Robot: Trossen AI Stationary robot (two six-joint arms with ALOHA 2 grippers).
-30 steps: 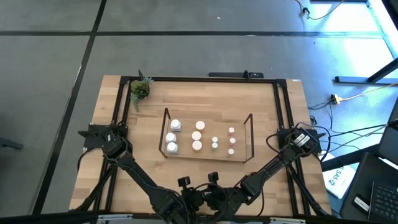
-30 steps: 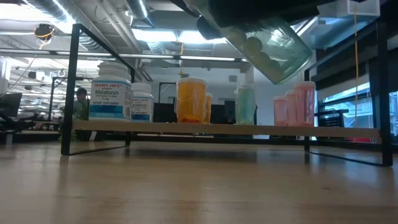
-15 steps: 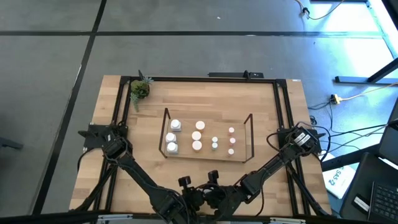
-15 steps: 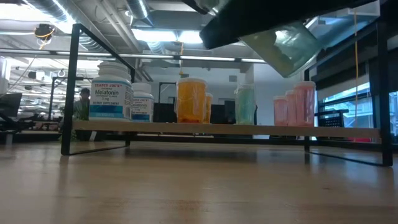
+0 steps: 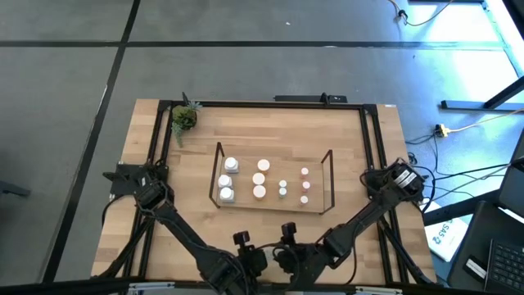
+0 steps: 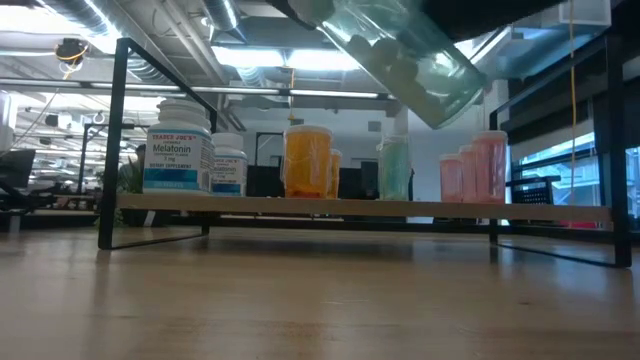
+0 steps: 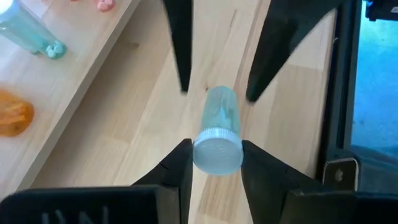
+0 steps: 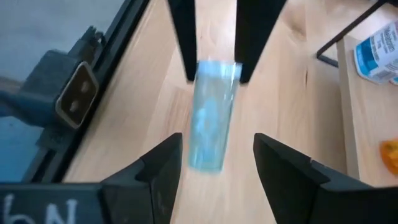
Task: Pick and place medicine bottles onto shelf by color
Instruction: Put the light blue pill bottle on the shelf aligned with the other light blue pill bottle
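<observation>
Teal bottle (image 7: pixel 217 130), tilted in air near the table's front edge, well short of shelf (image 6: pixel 300 207). Was clamped at cap by left gripper (image 7: pixel 216 148), flanked at base by wide-spread right gripper (image 8: pixel 214 146).

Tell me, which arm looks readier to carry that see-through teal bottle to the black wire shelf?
Left. The left gripper is shut on the capped end of the see-through teal plastic bottle; the right gripper merely stands open around it.
</observation>
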